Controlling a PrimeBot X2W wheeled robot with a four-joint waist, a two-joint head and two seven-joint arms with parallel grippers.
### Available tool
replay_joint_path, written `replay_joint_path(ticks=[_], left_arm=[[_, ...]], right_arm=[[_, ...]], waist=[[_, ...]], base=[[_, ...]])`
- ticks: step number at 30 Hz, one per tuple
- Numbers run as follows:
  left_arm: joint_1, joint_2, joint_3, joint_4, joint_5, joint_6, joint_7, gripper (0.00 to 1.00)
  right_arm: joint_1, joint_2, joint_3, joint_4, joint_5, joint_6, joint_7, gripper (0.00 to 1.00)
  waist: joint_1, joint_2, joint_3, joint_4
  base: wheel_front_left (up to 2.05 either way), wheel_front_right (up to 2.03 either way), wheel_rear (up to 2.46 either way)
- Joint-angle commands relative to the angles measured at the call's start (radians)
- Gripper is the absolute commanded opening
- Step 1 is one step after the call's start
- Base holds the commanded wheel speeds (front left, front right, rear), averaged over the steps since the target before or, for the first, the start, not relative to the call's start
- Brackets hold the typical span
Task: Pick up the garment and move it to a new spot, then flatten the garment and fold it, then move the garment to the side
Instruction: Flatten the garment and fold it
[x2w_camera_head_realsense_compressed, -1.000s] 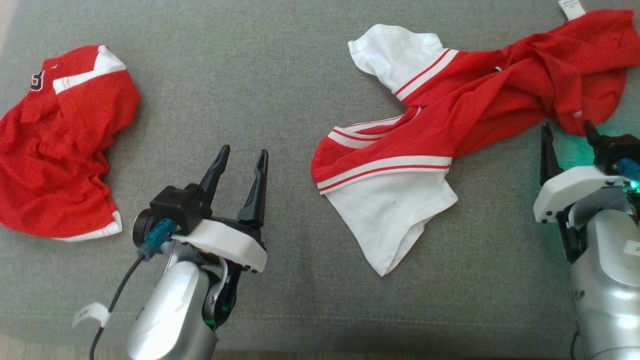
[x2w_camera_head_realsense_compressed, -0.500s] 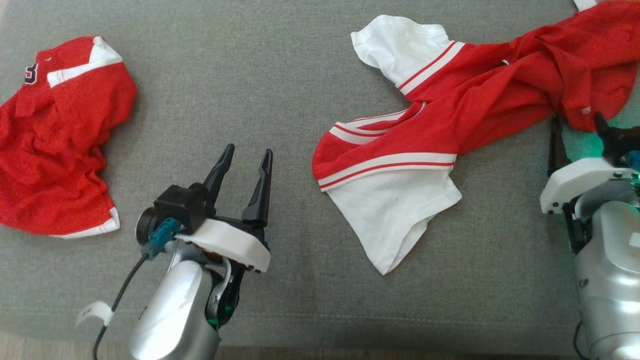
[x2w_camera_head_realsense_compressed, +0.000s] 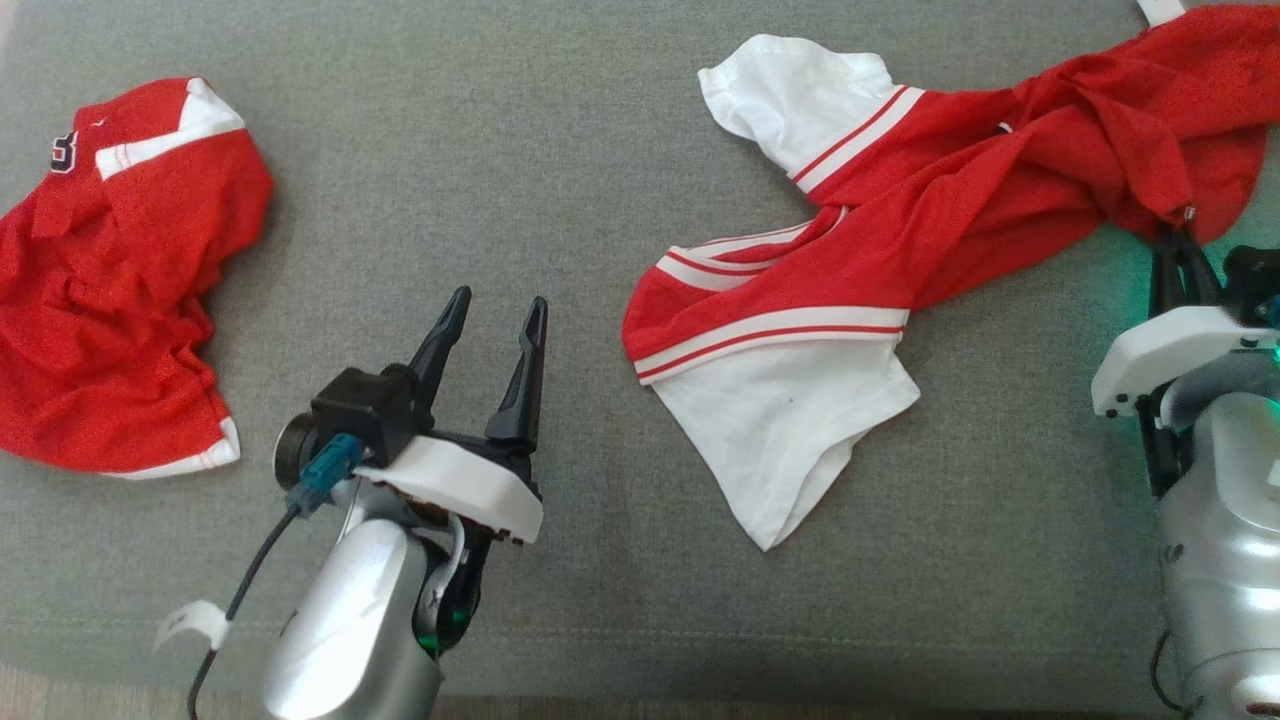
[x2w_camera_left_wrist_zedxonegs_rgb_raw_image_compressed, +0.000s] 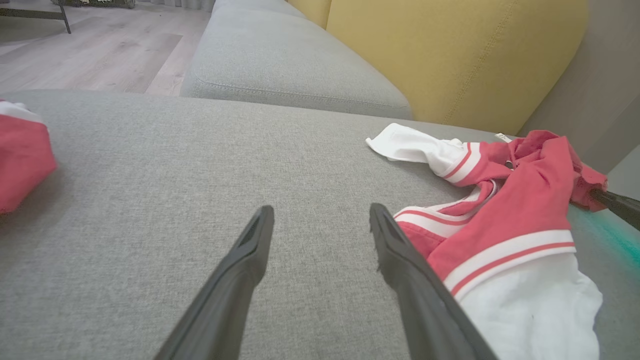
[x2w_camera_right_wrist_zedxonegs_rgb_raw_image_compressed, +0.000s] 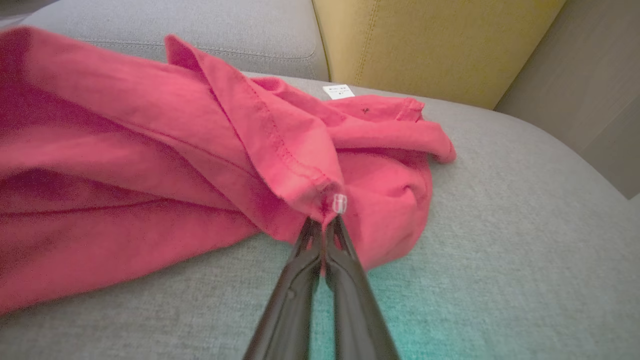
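Item: red-and-white garment (x2w_camera_head_realsense_compressed: 950, 200), lying crumpled across the upper right of the head view on a grey seat cushion (x2w_camera_head_realsense_compressed: 520, 130), with one white sleeve toward the upper centre and a second white panel trailing to the lower centre. Change from a second ago: the right gripper (x2w_camera_head_realsense_compressed: 1178, 240), at the right edge of the head view, then had its two dark fingers apart on either side of the garment's red hem. They are now pressed together on that hem, and the cloth there is drawn into a small peak. In the right wrist view the right gripper (x2w_camera_right_wrist_zedxonegs_rgb_raw_image_compressed: 325, 225) pinches the stitched red edge of the garment (x2w_camera_right_wrist_zedxonegs_rgb_raw_image_compressed: 150, 150), with a small clear tag at the nip and a green glow on the cushion below. The left gripper (x2w_camera_head_realsense_compressed: 497, 300), at the lower centre-left, is unchanged: jaws wide, holding nothing, over bare cushion. In the left wrist view the left gripper (x2w_camera_left_wrist_zedxonegs_rgb_raw_image_compressed: 320, 215) has the garment (x2w_camera_left_wrist_zedxonegs_rgb_raw_image_compressed: 520, 200) just beside its right-hand finger. Surroundings: a second red garment (x2w_camera_head_realsense_compressed: 110, 290) bunched at the left edge, well apart; a white label (x2w_camera_right_wrist_zedxonegs_rgb_raw_image_compressed: 338, 91) at the far hem; a yellow back cushion (x2w_camera_left_wrist_zedxonegs_rgb_raw_image_compressed: 450, 50) behind; wooden floor (x2w_camera_left_wrist_zedxonegs_rgb_raw_image_compressed: 75, 50) at the upper left. Bunched red folds lie directly beyond the pinched hem.
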Motion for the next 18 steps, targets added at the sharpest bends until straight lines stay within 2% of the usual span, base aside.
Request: replay_joint_path(ticks=[1, 10, 14, 18], left_arm=[[-0.035, 0.006, 0.024, -0.025, -0.011, 0.004, -0.012, 1.00], [-0.006, 0.006, 0.025, -0.012, -0.014, 0.007, -0.012, 1.00], [0.007, 0.006, 0.028, -0.011, -0.011, 0.007, -0.012, 1.00], [0.020, 0.006, 0.034, -0.006, -0.008, 0.005, -0.012, 1.00]], right_arm=[[-0.026, -0.009, 0.012, -0.023, -0.007, 0.008, -0.017, 0.00], [0.022, 0.003, 0.039, -0.034, 0.057, 0.008, -0.025, 0.00], [0.054, -0.012, 0.107, -0.052, 0.136, 0.008, 0.003, 0.00], [0.099, -0.055, 0.200, -0.100, 0.236, 0.008, 0.066, 0.00]], waist=[[0.0000, 0.0000, -0.004, 0.001], [0.0000, 0.0000, -0.072, -0.020], [0.0000, 0.0000, -0.102, -0.044], [0.0000, 0.0000, -0.130, -0.071]], base=[[0.00, 0.00, 0.00], [0.00, 0.00, 0.00], [0.00, 0.00, 0.00], [0.00, 0.00, 0.00]])
